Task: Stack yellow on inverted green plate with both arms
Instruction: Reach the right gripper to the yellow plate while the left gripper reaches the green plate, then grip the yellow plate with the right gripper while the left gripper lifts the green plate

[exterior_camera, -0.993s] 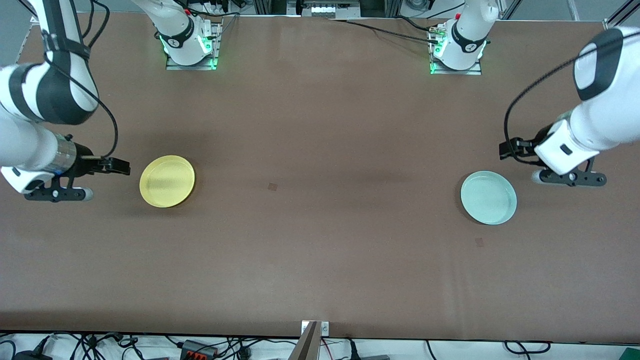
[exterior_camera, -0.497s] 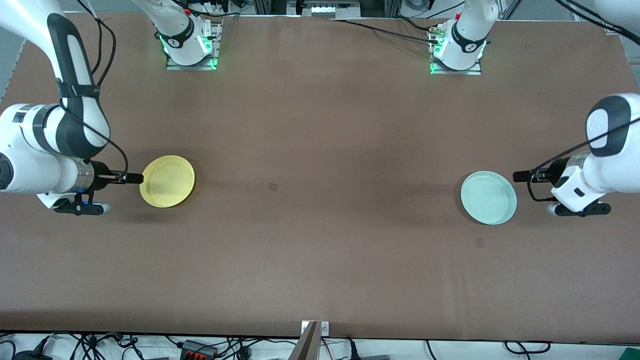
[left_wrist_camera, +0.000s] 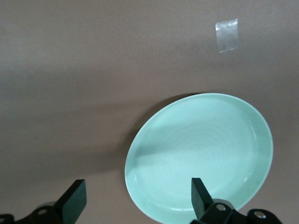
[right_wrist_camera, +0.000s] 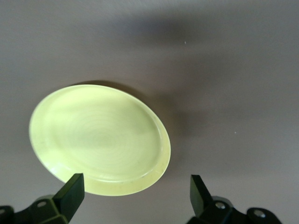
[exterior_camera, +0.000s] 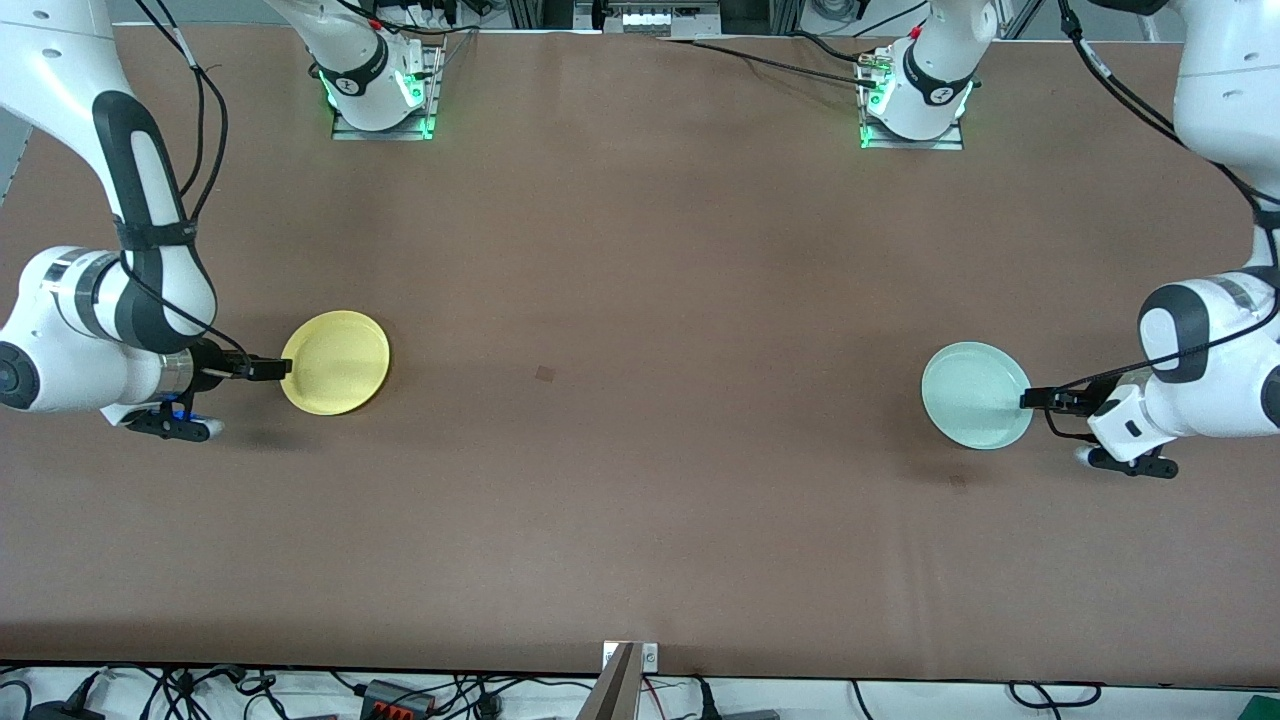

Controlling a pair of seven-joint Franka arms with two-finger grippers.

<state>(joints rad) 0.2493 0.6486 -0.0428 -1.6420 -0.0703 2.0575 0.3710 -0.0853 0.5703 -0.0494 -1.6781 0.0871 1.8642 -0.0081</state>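
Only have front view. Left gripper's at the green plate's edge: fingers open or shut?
Observer: Open. The left wrist view shows the left gripper spread wide, still above the near rim of the green plate, unclamped.
Operator: Right one at the yellow?
Observer: Same. The right gripper is open, still above the near edge of the yellow plate.
Operator: Green flipped yet?
Observer: No. The left wrist view shows its ringed hollow facing up.
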